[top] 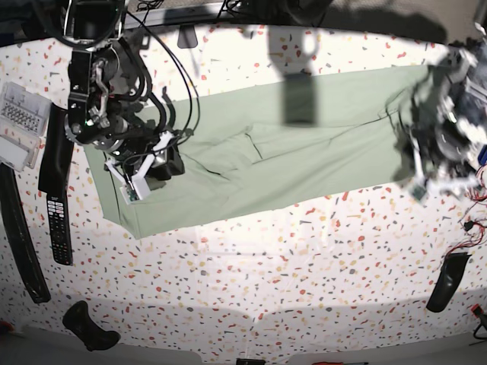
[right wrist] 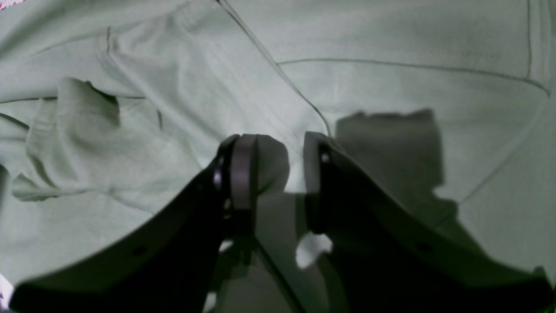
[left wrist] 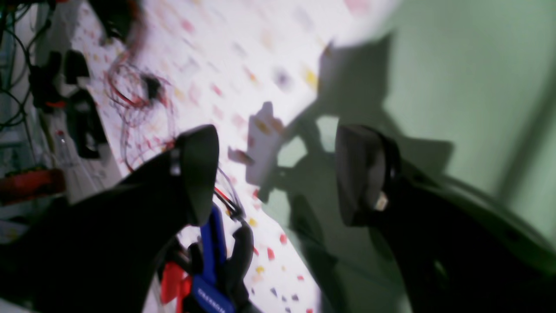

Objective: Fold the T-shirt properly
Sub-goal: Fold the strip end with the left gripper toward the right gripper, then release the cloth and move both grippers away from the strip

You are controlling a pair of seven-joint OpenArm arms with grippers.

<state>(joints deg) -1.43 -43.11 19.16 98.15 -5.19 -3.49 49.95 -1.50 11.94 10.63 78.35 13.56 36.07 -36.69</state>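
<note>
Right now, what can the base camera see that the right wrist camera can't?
Only the base view shows the whole long T-shirt, the speckled table, a remote control and both arms. Only the right wrist view shows the right gripper up close, fingers slightly apart over creased cloth and seams. Both show the green T-shirt.

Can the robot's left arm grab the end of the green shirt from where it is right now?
Probably yes. The left gripper hangs open right at the T-shirt's edge, and nothing lies between them. The base view is blurred there, so how high it hangs is unclear.
</note>
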